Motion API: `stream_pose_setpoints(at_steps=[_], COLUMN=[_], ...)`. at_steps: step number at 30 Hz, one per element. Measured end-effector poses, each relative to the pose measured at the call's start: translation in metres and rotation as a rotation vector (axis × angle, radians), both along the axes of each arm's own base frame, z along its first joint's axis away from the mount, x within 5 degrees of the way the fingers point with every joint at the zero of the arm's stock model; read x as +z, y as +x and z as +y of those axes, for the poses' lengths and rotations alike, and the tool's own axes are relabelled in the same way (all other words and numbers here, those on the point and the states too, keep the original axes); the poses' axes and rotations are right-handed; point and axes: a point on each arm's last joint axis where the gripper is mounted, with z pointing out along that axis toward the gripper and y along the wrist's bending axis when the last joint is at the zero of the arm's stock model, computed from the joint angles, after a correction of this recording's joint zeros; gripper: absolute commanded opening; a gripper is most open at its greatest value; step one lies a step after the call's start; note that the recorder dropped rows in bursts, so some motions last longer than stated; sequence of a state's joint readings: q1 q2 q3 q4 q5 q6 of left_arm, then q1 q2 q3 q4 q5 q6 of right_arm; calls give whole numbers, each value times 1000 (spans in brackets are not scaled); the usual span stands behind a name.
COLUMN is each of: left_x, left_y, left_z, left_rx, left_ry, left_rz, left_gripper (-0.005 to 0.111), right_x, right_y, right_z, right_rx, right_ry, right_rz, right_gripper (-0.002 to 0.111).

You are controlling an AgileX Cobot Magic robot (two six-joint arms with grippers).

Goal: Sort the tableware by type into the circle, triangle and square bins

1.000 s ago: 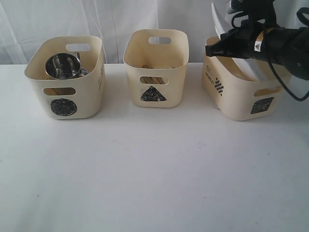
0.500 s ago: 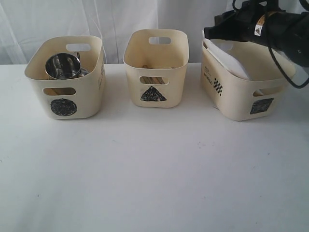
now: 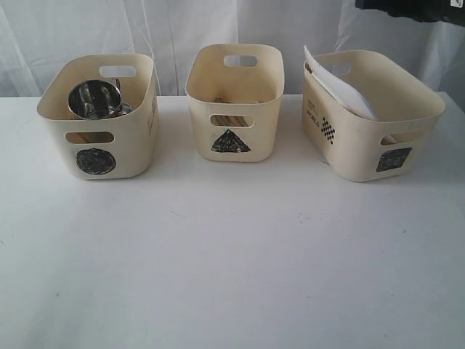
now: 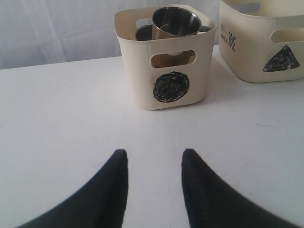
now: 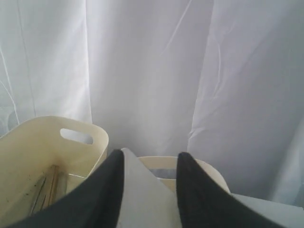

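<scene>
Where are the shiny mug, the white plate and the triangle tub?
steel mug [image 3: 94,99]: exterior view, inside its open mouth.
white plate [image 3: 349,93]: exterior view, on its leaning face.
triangle tub [image 3: 261,134]: exterior view, front wall beside the mark.

- At ten o'clock in my exterior view, the circle bin [image 3: 134,149] carries a black scribbled circle [image 3: 96,161] on its front.
- At twelve o'clock, the triangle bin [image 3: 202,134] shows a black scribbled triangle [image 3: 230,142].
- At two o'clock, the square bin [image 3: 356,156] has a black scribbled square [image 3: 394,158]. On its side I see a checkered patch [image 3: 328,129] beside small print [image 3: 312,121] that I cannot read.
</scene>
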State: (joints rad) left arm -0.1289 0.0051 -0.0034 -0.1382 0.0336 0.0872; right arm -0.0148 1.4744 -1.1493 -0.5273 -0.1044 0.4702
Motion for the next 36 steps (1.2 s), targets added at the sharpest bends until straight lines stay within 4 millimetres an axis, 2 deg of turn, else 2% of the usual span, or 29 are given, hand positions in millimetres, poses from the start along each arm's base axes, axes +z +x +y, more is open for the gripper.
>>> stream_pose_setpoints(at_steps=[4,10,18,27,31,36], left_x=[0,0,0,0,0,0], left_y=[0,0,0,0,0,0], left_z=[0,0,0,0,0,0], left_rx=[0,0,0,0,0,0], left_ry=[0,0,0,0,0,0], left_rz=[0,0,0,0,0,0], left_gripper=[42,42,42,42,42,42], right_x=[-1,-5,-19,-62,-74,-86], right_y=[-23,-68,-134,-205,-228,-247], right_z=[0,1,4,6,4,0], right_rx=[-2,0,23,31,9,-40], right_ry=[0,0,8,12,7,-1], right_rz=[5,-4,-59,-90,-100,-85], right_gripper=[19,0,0,0,0,0])
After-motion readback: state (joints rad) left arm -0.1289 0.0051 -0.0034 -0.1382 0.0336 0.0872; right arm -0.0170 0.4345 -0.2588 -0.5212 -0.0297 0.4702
